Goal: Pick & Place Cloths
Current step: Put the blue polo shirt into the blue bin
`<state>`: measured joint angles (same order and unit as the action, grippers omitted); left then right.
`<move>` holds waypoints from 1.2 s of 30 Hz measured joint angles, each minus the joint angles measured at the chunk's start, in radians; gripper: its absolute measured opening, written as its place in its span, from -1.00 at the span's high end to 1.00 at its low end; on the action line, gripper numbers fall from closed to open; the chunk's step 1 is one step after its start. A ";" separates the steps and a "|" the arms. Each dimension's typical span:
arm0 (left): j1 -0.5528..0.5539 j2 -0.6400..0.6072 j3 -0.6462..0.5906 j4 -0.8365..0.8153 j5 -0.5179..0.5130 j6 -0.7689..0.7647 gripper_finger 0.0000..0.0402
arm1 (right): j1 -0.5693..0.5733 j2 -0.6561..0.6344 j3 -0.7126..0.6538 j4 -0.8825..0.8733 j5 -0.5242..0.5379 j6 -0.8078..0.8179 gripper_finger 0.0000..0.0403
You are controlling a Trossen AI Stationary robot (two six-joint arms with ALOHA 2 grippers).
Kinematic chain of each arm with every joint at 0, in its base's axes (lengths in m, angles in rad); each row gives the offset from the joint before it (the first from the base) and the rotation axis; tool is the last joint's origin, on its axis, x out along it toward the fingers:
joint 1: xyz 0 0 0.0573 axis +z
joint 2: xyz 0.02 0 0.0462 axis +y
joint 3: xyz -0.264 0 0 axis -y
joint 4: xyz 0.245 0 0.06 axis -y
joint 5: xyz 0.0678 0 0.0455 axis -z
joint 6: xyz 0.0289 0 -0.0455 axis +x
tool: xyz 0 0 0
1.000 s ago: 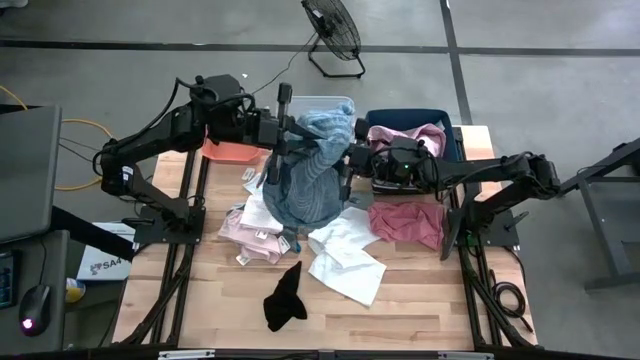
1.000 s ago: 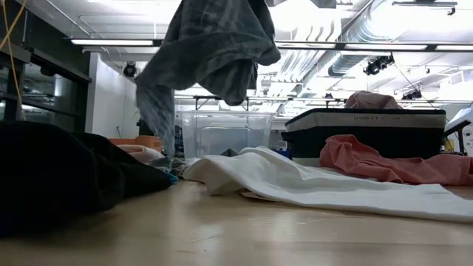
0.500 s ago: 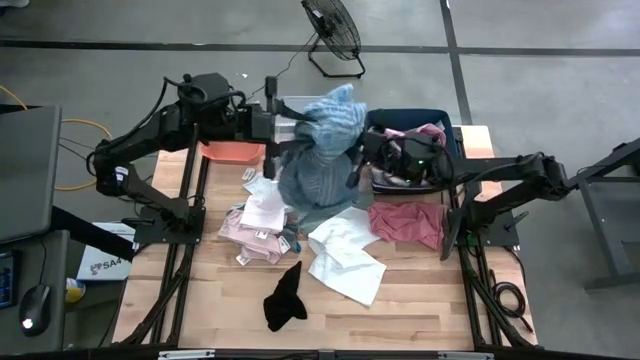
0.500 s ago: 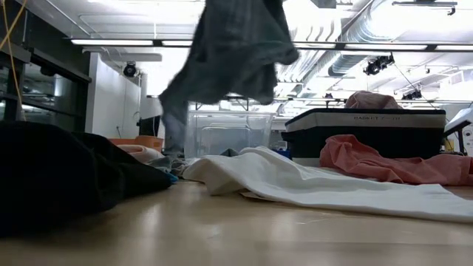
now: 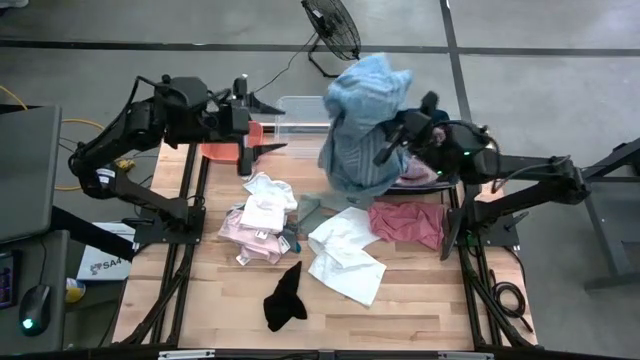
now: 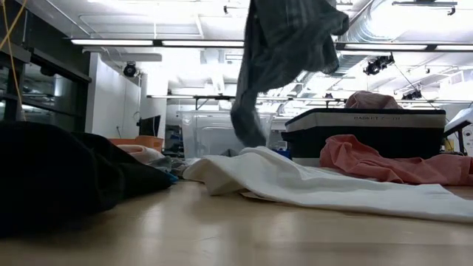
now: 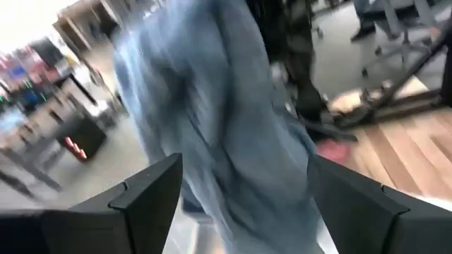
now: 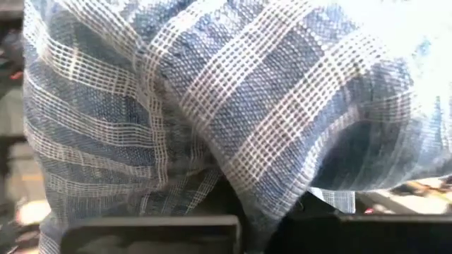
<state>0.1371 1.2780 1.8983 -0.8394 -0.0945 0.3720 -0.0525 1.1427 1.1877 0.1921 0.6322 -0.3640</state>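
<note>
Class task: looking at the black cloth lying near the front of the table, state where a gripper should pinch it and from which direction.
Pinch the black cloth at its narrow upper tip, coming straight down from above: it lies flat and apart from the white cloth.

The high view looks straight down on the whole table [image 5: 200, 300]. The low view faces level across it. Only the right wrist view sits close, its gripper alone holding the striped cloth [image 5: 362, 120].

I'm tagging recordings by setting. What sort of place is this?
Most likely a robotics lab or workshop: a wooden table on a bare concrete floor, exposed ceiling ducts under strip lights, and a floor fan beyond the table.
</note>
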 joint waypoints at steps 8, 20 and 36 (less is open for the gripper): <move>0.000 -0.002 -0.037 -0.151 0.000 -0.108 -0.36 | 0.000 -0.073 0.000 0.120 0.182 -0.218 0.98; 0.000 -0.002 -0.252 -0.138 0.000 -0.179 -0.19 | 0.000 -0.098 0.000 0.151 0.646 -0.542 0.98; 0.000 -0.114 -0.707 0.197 0.037 -0.261 -0.10 | -0.084 -0.095 0.001 -0.264 0.854 -0.205 0.98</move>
<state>0.1368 1.1639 1.1911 -0.6428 -0.0579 0.1107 -0.1365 1.0477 1.1885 -0.0718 1.4863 -0.5686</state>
